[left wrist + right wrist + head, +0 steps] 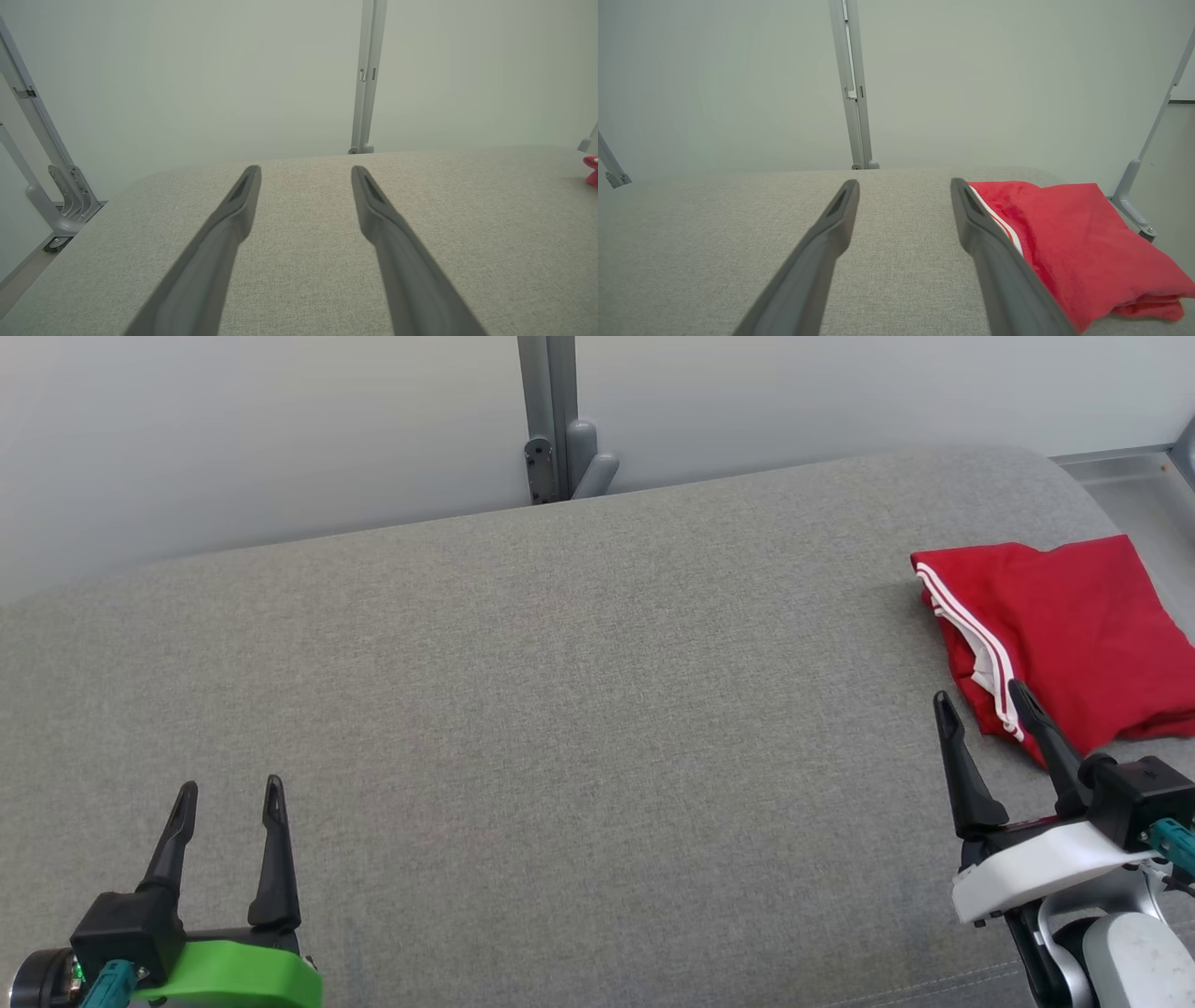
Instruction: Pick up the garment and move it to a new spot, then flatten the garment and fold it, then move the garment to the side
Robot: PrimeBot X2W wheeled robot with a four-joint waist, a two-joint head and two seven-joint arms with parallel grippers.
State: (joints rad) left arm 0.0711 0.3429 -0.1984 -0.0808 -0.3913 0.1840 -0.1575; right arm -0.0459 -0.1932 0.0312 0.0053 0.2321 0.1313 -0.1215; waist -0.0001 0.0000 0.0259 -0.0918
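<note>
The garment (1074, 625) is a red cloth with white stripes, folded into a compact rectangle at the right side of the grey padded table (560, 709). In the right wrist view the garment (1083, 242) lies just right of my right fingers. My right gripper (980, 705) is open and empty, its tips at the garment's near left corner, one fingertip overlapping its edge. My left gripper (231, 791) stands open and empty at the lower left, far from the cloth. A sliver of the garment (592, 170) shows at the right edge of the left wrist view.
A grey metal post (551, 420) rises behind the table's far edge against a pale wall. Grey frame brackets (56, 196) stand off the table's left end, and another bracket (1134, 205) off its right end. The table edge curves down just past the garment.
</note>
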